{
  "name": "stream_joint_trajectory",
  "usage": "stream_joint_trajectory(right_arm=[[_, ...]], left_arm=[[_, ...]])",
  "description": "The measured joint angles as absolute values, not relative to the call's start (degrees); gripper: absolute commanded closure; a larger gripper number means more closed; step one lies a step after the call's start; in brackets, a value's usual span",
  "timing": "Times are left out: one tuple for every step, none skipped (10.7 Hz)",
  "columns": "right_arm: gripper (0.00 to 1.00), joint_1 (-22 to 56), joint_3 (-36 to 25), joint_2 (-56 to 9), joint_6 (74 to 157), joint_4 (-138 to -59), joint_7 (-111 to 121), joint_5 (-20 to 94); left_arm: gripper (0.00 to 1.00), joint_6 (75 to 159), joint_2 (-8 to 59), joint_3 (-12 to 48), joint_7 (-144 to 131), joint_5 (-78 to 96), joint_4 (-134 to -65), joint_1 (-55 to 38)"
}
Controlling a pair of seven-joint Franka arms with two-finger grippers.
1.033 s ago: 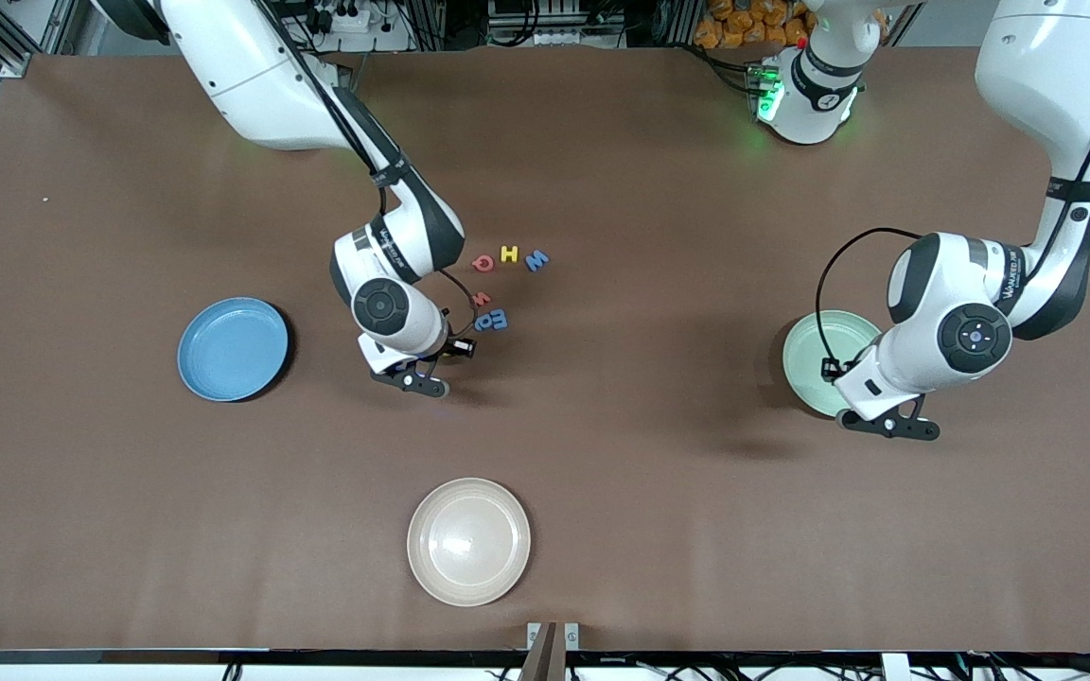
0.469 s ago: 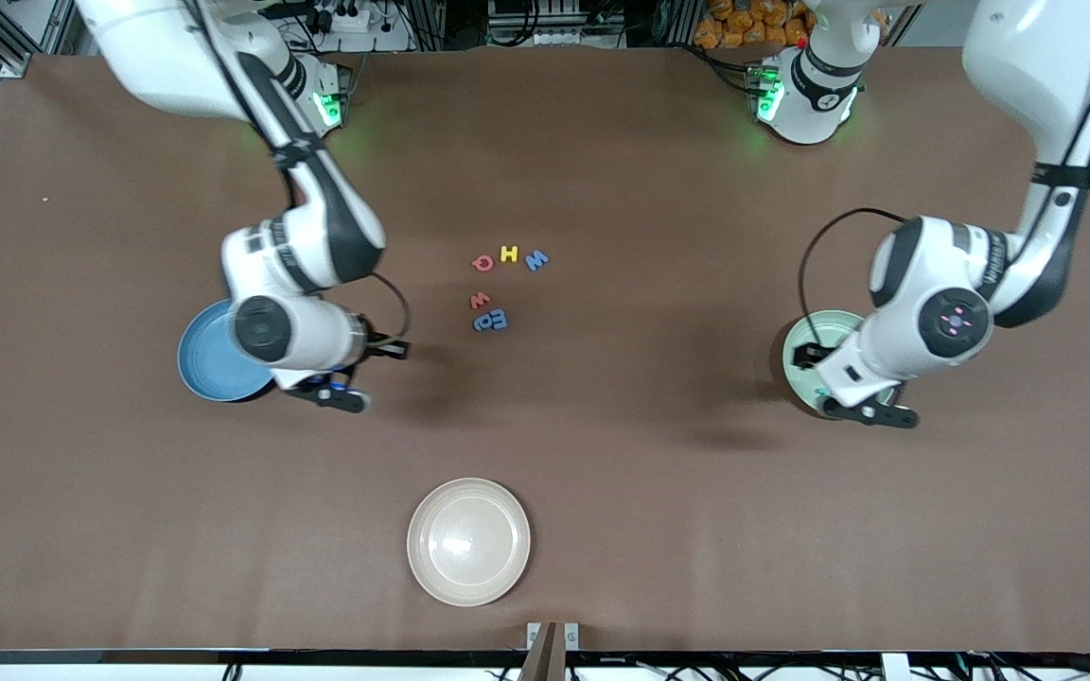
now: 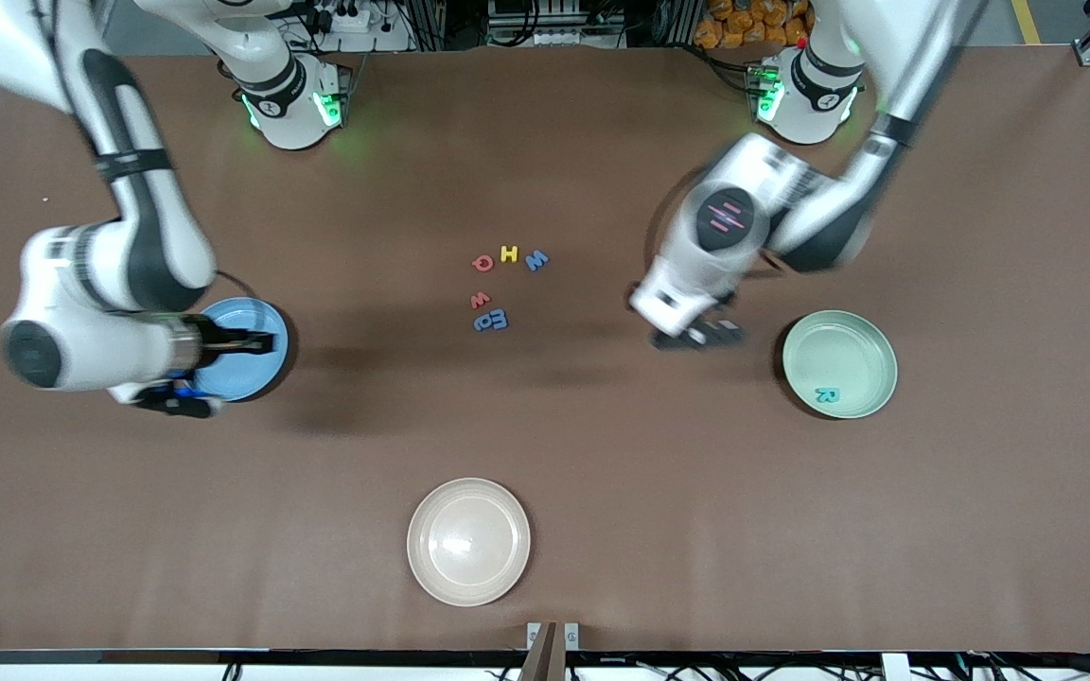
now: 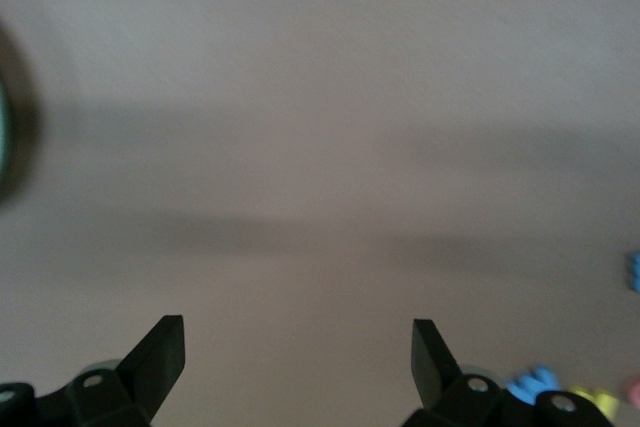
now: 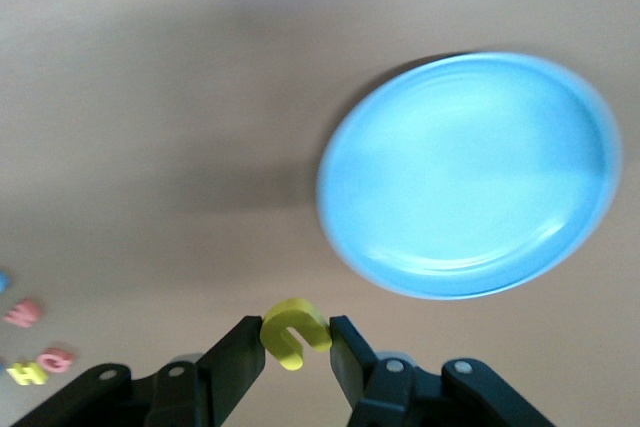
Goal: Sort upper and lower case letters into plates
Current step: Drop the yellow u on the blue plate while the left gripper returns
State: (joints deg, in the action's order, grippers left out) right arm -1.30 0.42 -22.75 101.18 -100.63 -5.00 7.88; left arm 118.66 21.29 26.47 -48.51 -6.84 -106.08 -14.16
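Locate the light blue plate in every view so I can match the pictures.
Front view: the light blue plate lies toward the right arm's end of the table, partly covered by the right arm's wrist.
Right wrist view: the plate is in the upper right part of the picture, above the right gripper, which pinches a yellow letter.
Left wrist view: not in it.
Shared landmark: the cluster of loose letters, at the edge of both wrist views.
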Motion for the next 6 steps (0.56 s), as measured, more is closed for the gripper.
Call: stream_joint_trajectory(right_arm=[[1.0, -4.2, 0.2, -22.9, 102.1, -101.3, -2.4, 7.8], [1.0, -6.2, 0.1, -23.5, 104.1, -102.5, -1.4, 7.8], [1.0, -8.0, 0.1, -24.5, 106.5, -103.8, -0.7, 7.8], [1.0, -9.1, 0.1, -25.6, 107.8, -104.4, -0.5, 7.8], [0.83, -9.3, 0.1, -26.6, 108.5, -104.4, -0.5, 7.8], [0.13, -9.2, 0.3, -27.2, 108.9, -104.4, -0.5, 7.8]], left_arm=[[0.0, 118.7, 21.3, 27.0, -54.0, -6.6, -106.1, -17.0], [0.0, 118.9, 21.6, 27.0, -59.2, -6.4, -106.2, -19.7], [0.0, 119.7, 22.1, 27.0, -64.8, -6.4, -106.3, -22.5], [0.0, 121.4, 23.0, 26.9, -69.3, -6.4, -106.4, -25.1], [0.0, 124.0, 24.2, 26.8, -73.4, -6.4, -106.5, -27.4], [0.0, 126.8, 25.9, 26.3, -77.4, -6.4, -106.7, -29.7]])
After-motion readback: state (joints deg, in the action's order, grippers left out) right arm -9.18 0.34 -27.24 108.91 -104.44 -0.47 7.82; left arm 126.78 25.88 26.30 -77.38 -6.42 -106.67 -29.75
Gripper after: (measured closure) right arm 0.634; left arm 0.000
